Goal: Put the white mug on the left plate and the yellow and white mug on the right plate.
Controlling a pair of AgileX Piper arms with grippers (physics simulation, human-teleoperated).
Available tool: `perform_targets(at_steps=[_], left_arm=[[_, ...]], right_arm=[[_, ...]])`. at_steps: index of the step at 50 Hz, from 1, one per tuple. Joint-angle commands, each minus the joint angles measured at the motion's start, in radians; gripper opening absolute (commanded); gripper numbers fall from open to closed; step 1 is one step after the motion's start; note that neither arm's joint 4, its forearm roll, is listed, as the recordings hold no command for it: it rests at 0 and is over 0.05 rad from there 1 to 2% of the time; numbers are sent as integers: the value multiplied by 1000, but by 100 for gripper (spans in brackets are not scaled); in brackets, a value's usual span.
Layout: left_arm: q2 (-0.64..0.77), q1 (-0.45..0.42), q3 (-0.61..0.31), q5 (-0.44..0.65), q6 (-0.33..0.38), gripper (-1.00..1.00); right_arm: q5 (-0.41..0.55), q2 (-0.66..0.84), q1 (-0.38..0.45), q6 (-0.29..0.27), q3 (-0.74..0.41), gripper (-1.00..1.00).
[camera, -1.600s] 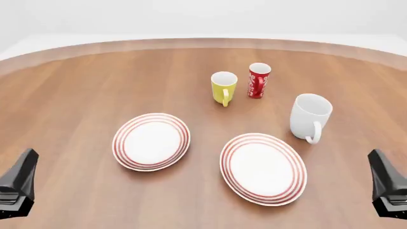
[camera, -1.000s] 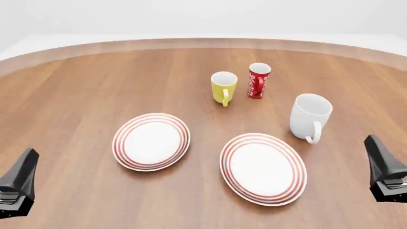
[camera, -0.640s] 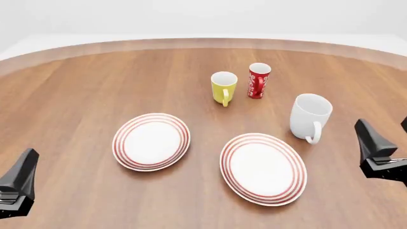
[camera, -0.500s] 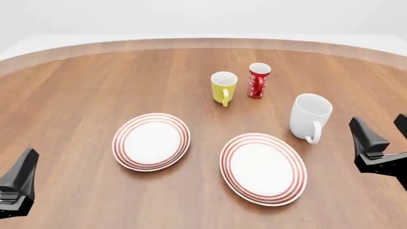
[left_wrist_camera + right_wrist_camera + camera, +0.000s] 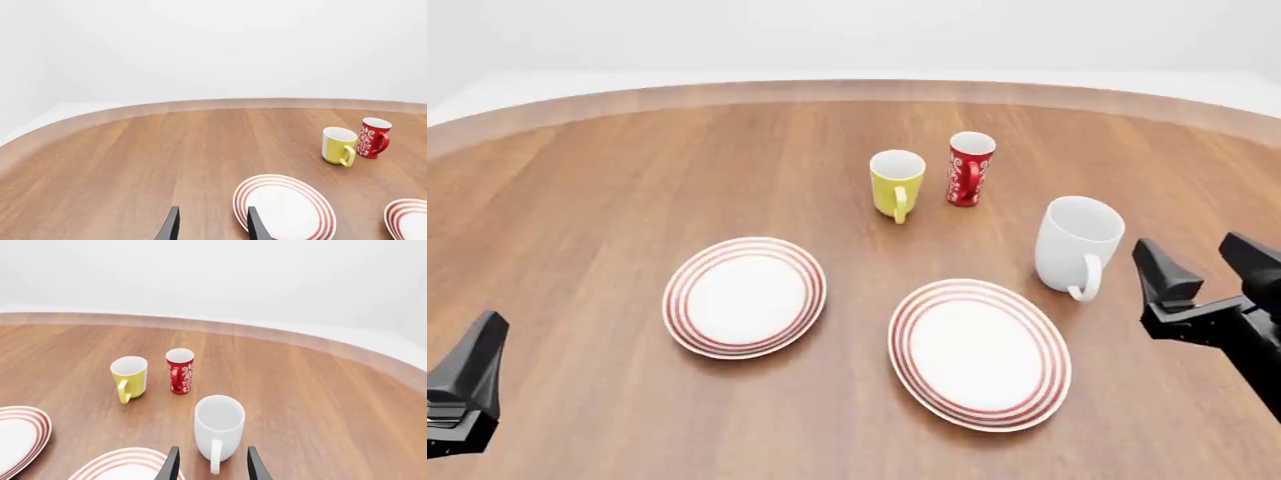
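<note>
In the left wrist view the left gripper [image 5: 211, 226] sits bottom centre with fingers parted and empty, the left plate [image 5: 285, 208] just beyond, the yellow mug [image 5: 338, 145] and a red mug [image 5: 372, 138] at mid right. From the front, the right gripper [image 5: 1205, 272] has slid in from the lower right corner, open and empty, near the white mug [image 5: 1077, 244] above the right plate [image 5: 980, 352]; the left has not stirred. The right wrist view frames that mug between its tips, so a grasp looks next, nothing plated.

Simulated scene: bare wooden table [image 5: 601, 180], blank white backdrop.
</note>
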Motion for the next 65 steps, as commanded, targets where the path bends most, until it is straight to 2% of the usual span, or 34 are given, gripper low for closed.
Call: perform_targets(at_steps=[1,37,43,65], left_arm=[[0,0,0,0,0,100],[0,0,0,0,0,100],[0,0,0,0,0,100],[0,0,0,0,0,100]], right_arm=[[-73,105,5,-2,-15,100],[-258,389,-18,21,-36,100],[-279,419,-24,5,-42,100],[-357,574,-28,5,-81,100]])
